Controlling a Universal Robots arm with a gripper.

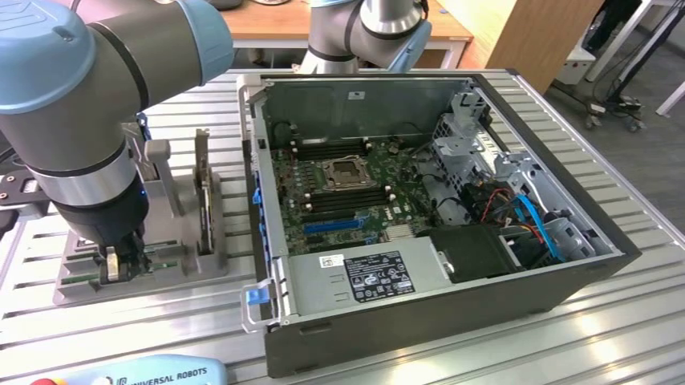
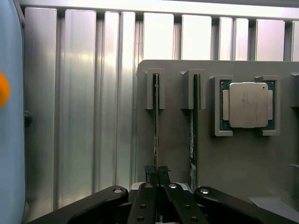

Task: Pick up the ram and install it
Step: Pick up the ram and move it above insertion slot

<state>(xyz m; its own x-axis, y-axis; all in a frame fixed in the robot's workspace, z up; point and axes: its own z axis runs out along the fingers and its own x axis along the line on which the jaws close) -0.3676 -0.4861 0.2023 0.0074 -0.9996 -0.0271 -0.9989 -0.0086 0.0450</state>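
Exterior view, arm: the grey and pale-blue arm (image 1: 96,120) reached down on the exterior view's left, beside the open computer.
Exterior view, gripper: the gripper (image 1: 111,269) stood low in the grey holder (image 1: 208,269), its tip down among the holder's grooves. From this side I could not make out the jaws.
Exterior view, holder: it sat on the slatted aluminium table (image 1: 599,337), just beside the computer case (image 1: 428,329), to the case's left in this view.
Exterior view, case: it lay on its side, open upward. The green motherboard (image 1: 321,204) showed inside, with the processor socket (image 1: 342,170) near its middle and long dark memory slots on either side of it.
Exterior view, power supply: a silver box (image 1: 364,277) with a white label sat in the near part of the case.
Exterior view, pendant: a pale-blue teach pendant (image 1: 139,373) lay at the near edge of the table.
Wrist view, gripper: the jaws were drawn almost fully together, with the black fingertips (image 2: 150,171) pinching the thin edge of the ram (image 2: 155,126).
Wrist view, ram: it stood on edge in its groove in the holder, one end in a grey bracket and its middle between the fingertips. It was not lifted out.
Wrist view, second stick: another green stick (image 2: 195,130) stood on edge in the next groove, just beside the held one and clear of the fingers.
Wrist view, processor: a square silver chip (image 2: 247,105) lay flat in its pocket, beyond the second stick.
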